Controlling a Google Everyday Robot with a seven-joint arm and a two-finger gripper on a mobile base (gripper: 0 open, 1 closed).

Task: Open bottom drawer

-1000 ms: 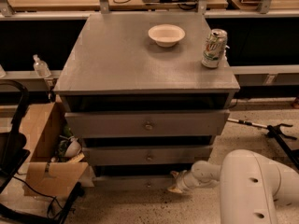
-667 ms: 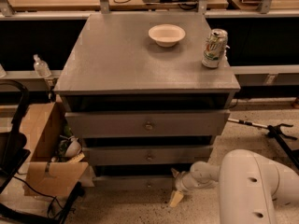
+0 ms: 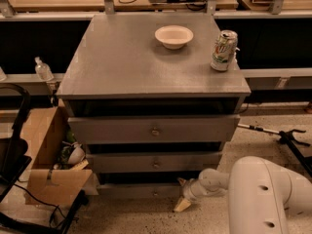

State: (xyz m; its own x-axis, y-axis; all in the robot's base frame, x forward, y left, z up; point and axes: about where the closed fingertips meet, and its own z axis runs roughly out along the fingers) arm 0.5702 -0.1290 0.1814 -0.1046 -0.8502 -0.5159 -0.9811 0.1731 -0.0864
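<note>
An empty bowl [image 3: 173, 36] and a soda can [image 3: 224, 50] stand on the grey worktop [image 3: 122, 67], and a cardboard box [image 3: 46, 152] beside the cabinet holds clutter. The arm reaches low, its gripper [image 3: 181, 194] just right of the bottom drawer [image 3: 131, 191] knob [image 3: 155, 193], jaws spread and holding nothing.

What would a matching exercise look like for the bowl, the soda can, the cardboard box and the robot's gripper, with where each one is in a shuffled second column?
Things:
1. bowl
2. soda can
3. cardboard box
4. gripper

Places:
A. on the floor beside the cabinet
B. low down, in front of the right end of the bottom drawer
C. at the right edge of the cabinet top
D. on the cabinet top, midway across, toward the back

Pairs: 1-D, 2-C, 3-A, 4-B.
</note>
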